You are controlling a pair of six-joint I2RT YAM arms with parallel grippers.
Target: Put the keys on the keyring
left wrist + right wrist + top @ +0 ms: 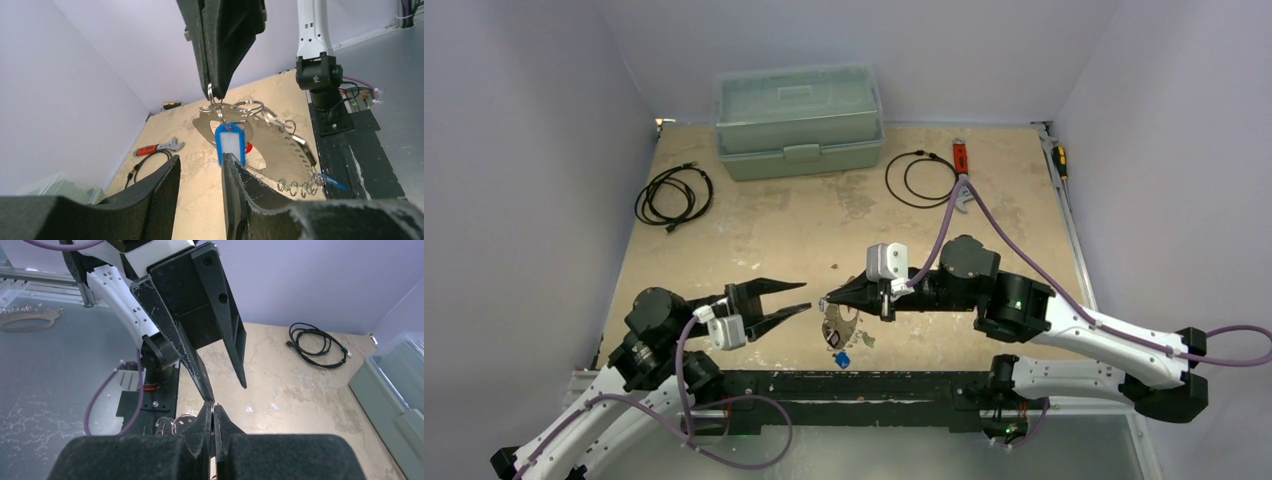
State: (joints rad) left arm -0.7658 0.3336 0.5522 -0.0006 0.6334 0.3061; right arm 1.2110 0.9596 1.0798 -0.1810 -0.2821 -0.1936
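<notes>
The left end effector (806, 296) points rightward over the tabletop (754, 230), jaws partly apart and gripping nothing; one fingertip (227, 160) sits just below the blue head among the keys (230, 142), and whether they touch cannot be told. Just to its right, the keyring (211, 92) stands on edge, a thin silver loop pinched at its top; from it the bunch hangs downward, small rings and the blue head uppermost, with a perforated metal plate (280, 150) behind; whether the plate's far end rests on the tabletop is unclear. Further right, the right end effector (827, 300) is closed hard on the loop, fingers pointing leftward, so the two tools meet almost tip to tip.

The relation that matters: the loop lies straight ahead of the left jaws, just beside their tips, its plane in line with the right fingers and the bunch's long axis running down from it. In my judgement the left arm is the free one and the nearer to the hanging keys, so it would have to come in around the loop or a key below the right grip.
</notes>
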